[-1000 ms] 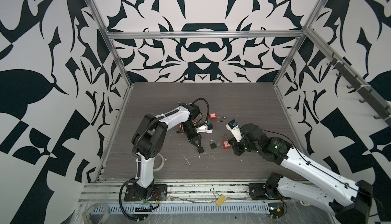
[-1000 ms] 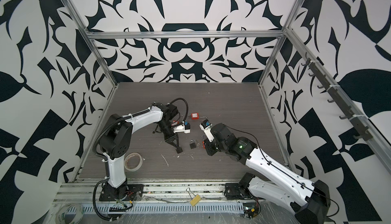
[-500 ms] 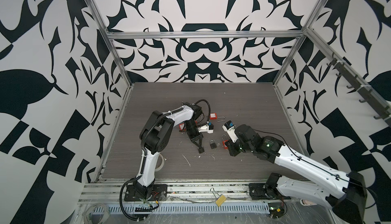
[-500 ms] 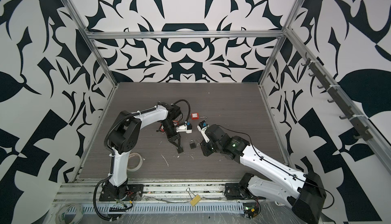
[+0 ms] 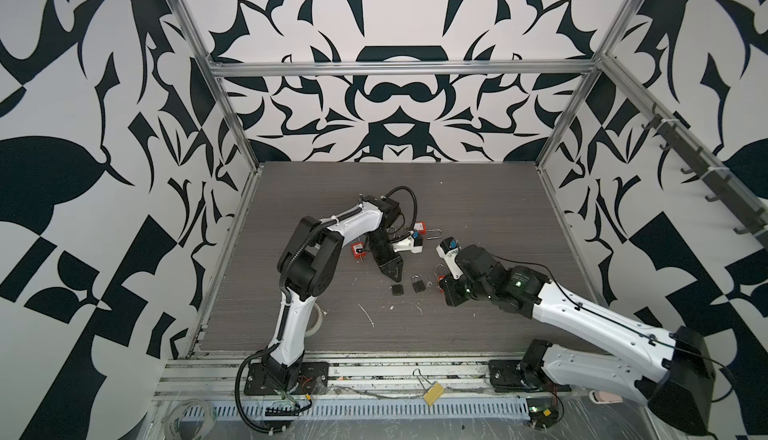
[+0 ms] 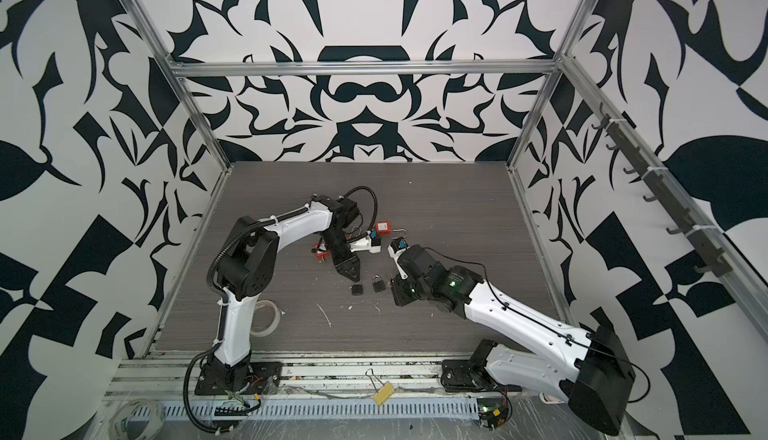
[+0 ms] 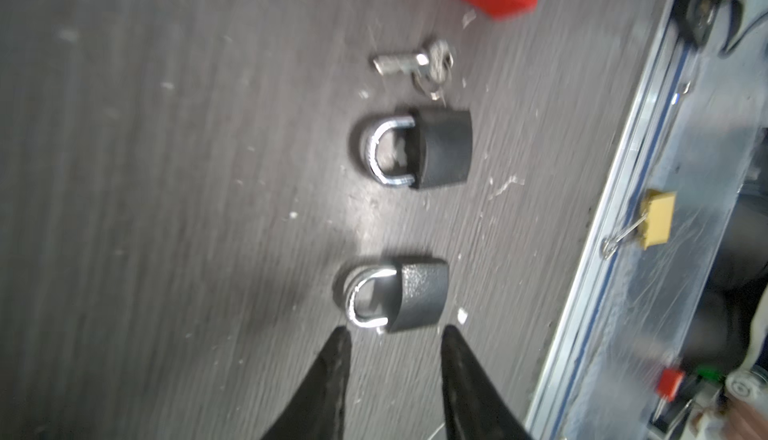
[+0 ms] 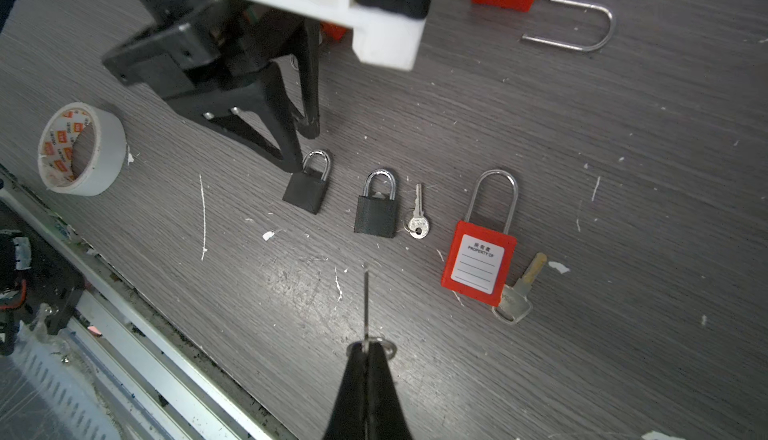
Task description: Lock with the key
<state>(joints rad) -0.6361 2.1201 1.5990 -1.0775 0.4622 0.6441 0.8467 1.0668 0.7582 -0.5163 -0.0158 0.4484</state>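
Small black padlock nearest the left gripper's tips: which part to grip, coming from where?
Grip the small black padlock by its blocky body, from above, across the two side edges. It lies flat on the grey wood-grain table; its thin rounded steel shackle would likely slip. That leaves the base end free for the thin silver key in the shut right gripper.

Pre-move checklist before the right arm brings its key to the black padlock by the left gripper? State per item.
1. Grip on key by right gripper: ok, jaws shut on it, blade pointing out.
2. Hold on near black padlock by left gripper: not ok, jaws open, tips beside it, not clamped.
3. Its shackle seated: ok, both legs in the body.
4. Keyhole facing the key: cannot tell, keyhole not visible.
5. Clearance from second black padlock and loose key: ok, both lie apart from it.
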